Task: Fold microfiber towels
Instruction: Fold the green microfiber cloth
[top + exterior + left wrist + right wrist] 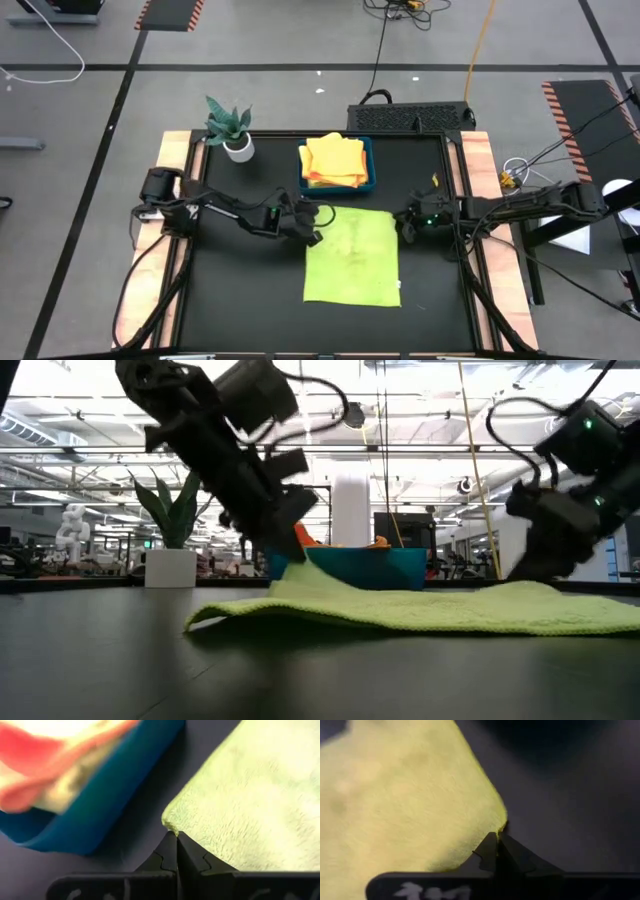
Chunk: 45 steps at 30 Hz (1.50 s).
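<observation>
Black table [240,300] carries the whole job, and the fold on it is judged barely begun. One lime towel [352,257] lies spread flat and unfolded at the middle of the table, a single layer with no crease showing in the high view. Behind it, at the far edge, the blue tray [370,165] holds a stack of yellow and orange towels [333,160]; these look folded already, though whether they are finished work or stock waiting cannot be told. What remains, on this evidence, is every fold of the lime towel. Both arms are at its two far corners. The left gripper [176,840] has its fingers pressed together on the far left corner, just beside the tray; the low view shows that corner lifted slightly off the table. The right gripper [496,839] is likewise clamped together on the far right corner, with the cloth edge caught at its fingertips. The near edge of the towel lies free and flat.
</observation>
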Tool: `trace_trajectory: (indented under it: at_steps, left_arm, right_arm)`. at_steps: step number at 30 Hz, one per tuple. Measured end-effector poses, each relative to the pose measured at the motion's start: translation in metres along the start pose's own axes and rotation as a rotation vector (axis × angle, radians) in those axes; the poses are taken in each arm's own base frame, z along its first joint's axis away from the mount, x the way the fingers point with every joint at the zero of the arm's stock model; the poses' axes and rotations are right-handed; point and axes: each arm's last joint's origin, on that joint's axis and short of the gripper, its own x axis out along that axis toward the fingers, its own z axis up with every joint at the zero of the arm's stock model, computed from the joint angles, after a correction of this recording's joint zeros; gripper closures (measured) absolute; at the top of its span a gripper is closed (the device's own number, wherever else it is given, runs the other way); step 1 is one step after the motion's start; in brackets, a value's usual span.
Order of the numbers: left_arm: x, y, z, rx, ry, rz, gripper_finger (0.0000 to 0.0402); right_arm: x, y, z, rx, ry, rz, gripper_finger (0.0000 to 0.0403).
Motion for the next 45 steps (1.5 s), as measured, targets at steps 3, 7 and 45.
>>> trace_trajectory:
  at_steps: [3,7,45]
  left_arm:
    - [-0.017,-0.003,0.009,0.015,-0.058,0.000,0.0401]
    - [-0.042,-0.007,0.019,0.056,-0.127,0.001,0.0401]
    - [-0.147,-0.095,-0.056,0.495,-0.251,-0.180,0.0401]
  right_arm:
    - [-0.003,0.007,0.013,-0.014,-0.056,0.032,0.0401]
    - [-0.007,0.014,0.023,-0.041,-0.092,0.052,0.0402]
    - [-0.058,0.121,-0.013,-0.212,-0.192,0.507,0.0403]
